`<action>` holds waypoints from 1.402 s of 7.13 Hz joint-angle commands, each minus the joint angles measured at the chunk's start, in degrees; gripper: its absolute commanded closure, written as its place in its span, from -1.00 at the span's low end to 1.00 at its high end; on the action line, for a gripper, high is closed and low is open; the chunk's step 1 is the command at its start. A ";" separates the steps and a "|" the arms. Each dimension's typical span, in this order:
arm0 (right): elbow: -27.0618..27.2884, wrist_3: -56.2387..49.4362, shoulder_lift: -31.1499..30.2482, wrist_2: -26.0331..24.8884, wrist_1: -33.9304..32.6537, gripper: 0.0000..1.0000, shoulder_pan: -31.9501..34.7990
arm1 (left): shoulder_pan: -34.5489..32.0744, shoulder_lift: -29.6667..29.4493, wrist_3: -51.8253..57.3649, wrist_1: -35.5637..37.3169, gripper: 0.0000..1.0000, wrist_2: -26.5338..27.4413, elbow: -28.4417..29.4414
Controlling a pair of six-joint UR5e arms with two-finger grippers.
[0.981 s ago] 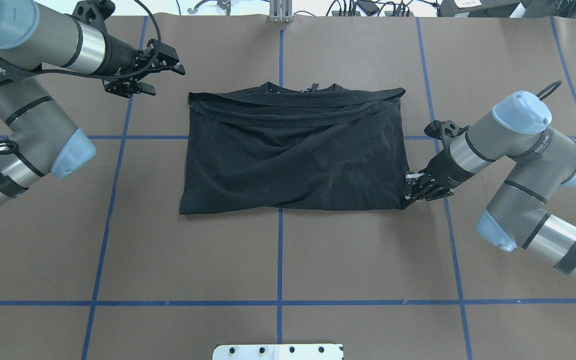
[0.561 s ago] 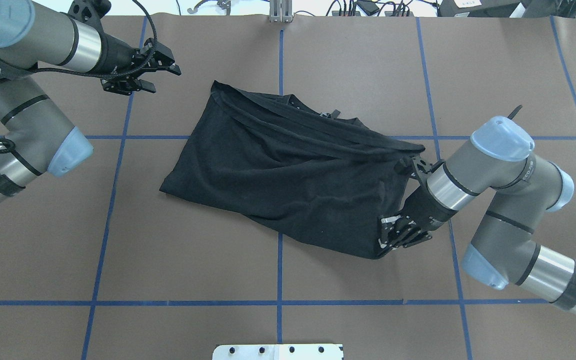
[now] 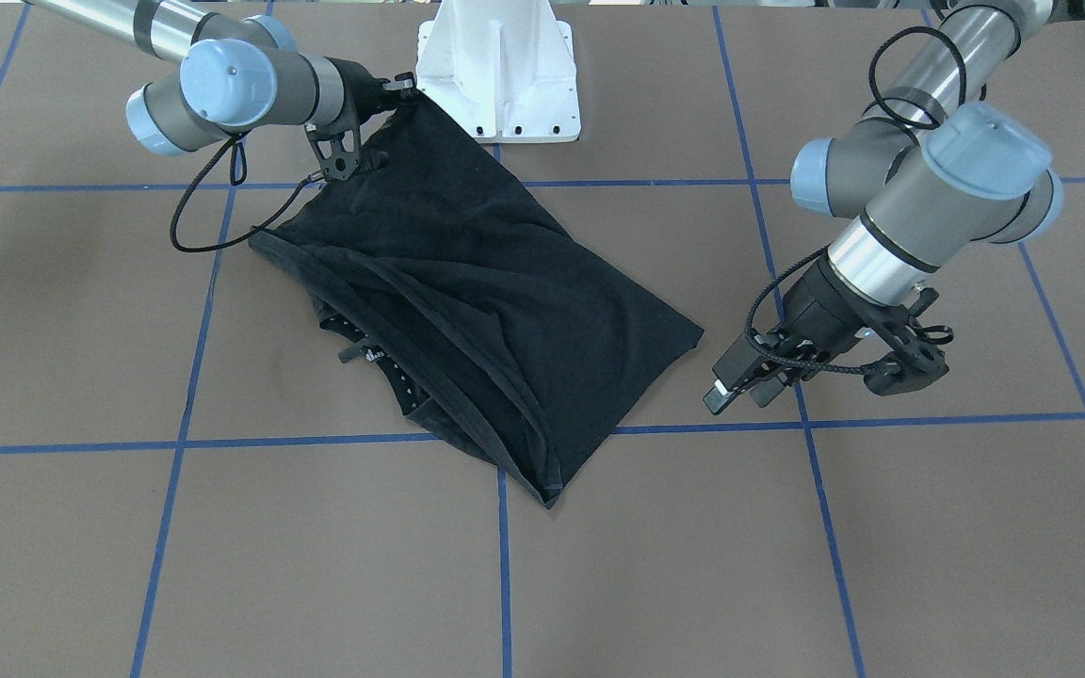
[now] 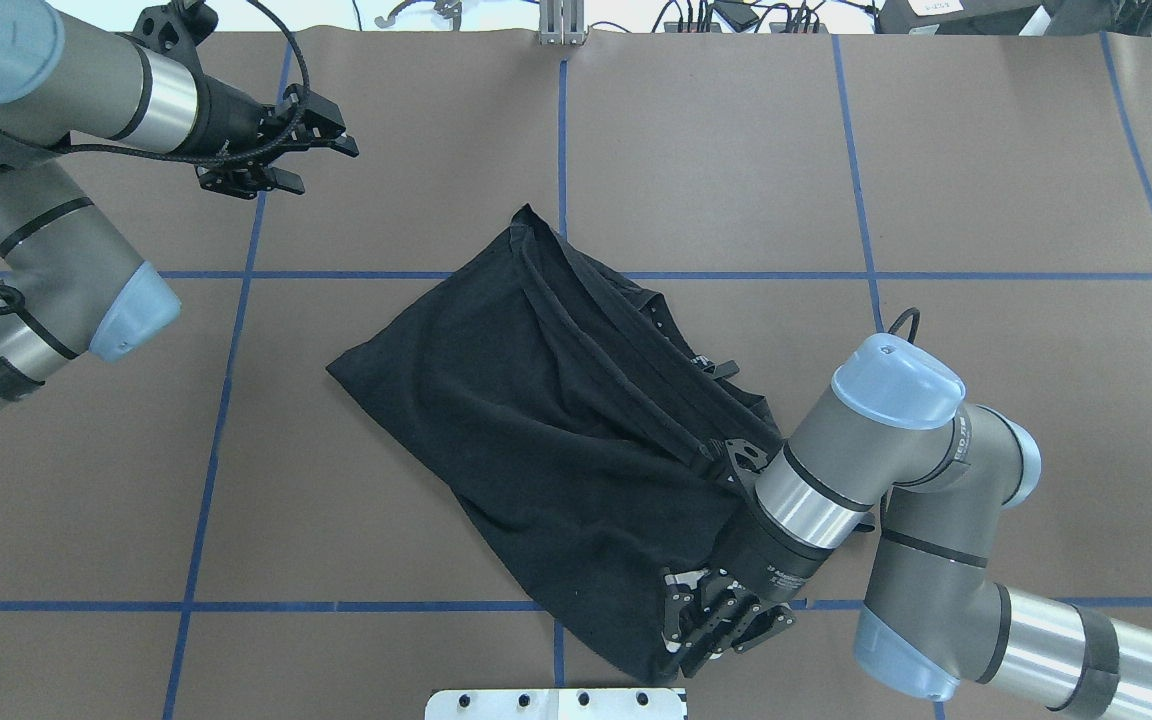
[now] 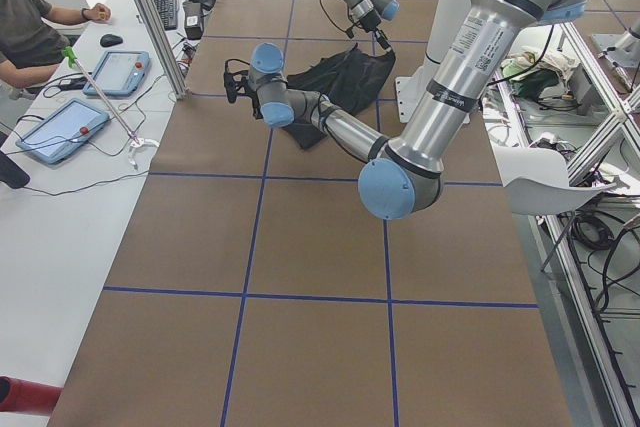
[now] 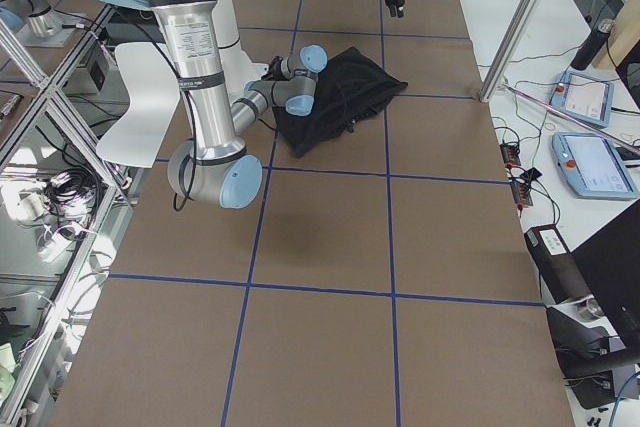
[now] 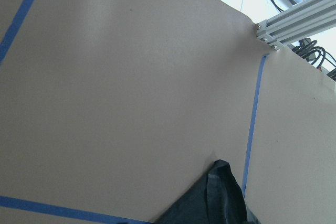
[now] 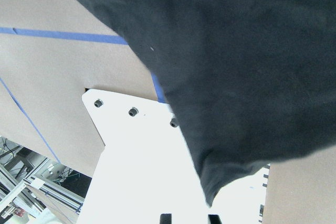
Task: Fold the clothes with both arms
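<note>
**Near the robot's base: right gripper [image 4: 706,625] pinching 1 corner of the T-shirt [image 4: 556,430]**

Close to the white base plate [image 4: 556,703], at the robot-side edge of the table [image 4: 936,150], I see the right gripper pressed together on 1 corner of the black T-shirt. That corner is lifted off the surface. Through the right wrist camera the cloth hangs across the lens with the plate beneath it.

From the pinched corner the shirt runs diagonally away from the robot across the middle of the table. It is folded into a rough rectangle, with layered hems and the collar along its right-hand long side in the overhead view. Its far corner lies just beside the centre blue tape line [image 4: 562,150], and another corner points toward the left arm's half.

The left gripper [image 4: 324,165] hangs over the far left part of the table, well apart from the shirt, its 2 fingers spread and holding nothing. Its wrist camera catches the shirt's far tip at the bottom edge of the view.
</note>
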 commanded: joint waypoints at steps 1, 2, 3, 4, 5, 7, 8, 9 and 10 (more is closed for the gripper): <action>-0.41 0.39 0.10 -0.33 -0.21 -1.00 9.11 | 5.15 3.46 -0.21 -0.18 -0.98 0.42 -4.16; -1.02 -0.05 0.19 -0.33 -0.21 -1.00 14.47 | 7.44 3.83 -0.30 -0.10 -0.98 0.42 -4.44; -1.29 -0.31 0.53 -1.11 -0.12 -1.00 17.92 | 10.07 5.66 -0.39 -0.18 -0.98 1.73 -4.62; -1.29 -0.58 1.23 -2.69 0.05 -1.00 20.30 | 12.88 5.86 -0.73 -0.10 -0.96 5.31 -4.44; -1.29 -0.67 1.68 -3.75 -0.03 -1.00 20.94 | 14.39 6.21 -0.82 0.08 -0.94 6.82 -3.40; -1.29 -0.67 2.12 -5.42 -0.12 -1.00 20.94 | 14.93 8.13 -0.48 0.08 -0.89 7.98 -1.81; -1.29 -0.67 2.21 -5.43 -0.12 -1.00 20.94 | 14.93 8.93 -0.30 0.08 -0.88 7.98 -1.80; -1.20 -0.67 2.21 -5.34 -0.04 -1.00 20.94 | 14.93 9.02 -0.30 0.17 -0.88 7.98 -1.80; -1.11 -0.67 2.21 -5.34 -0.03 -1.00 20.94 | 15.28 8.94 -0.39 0.26 -0.88 7.98 -1.80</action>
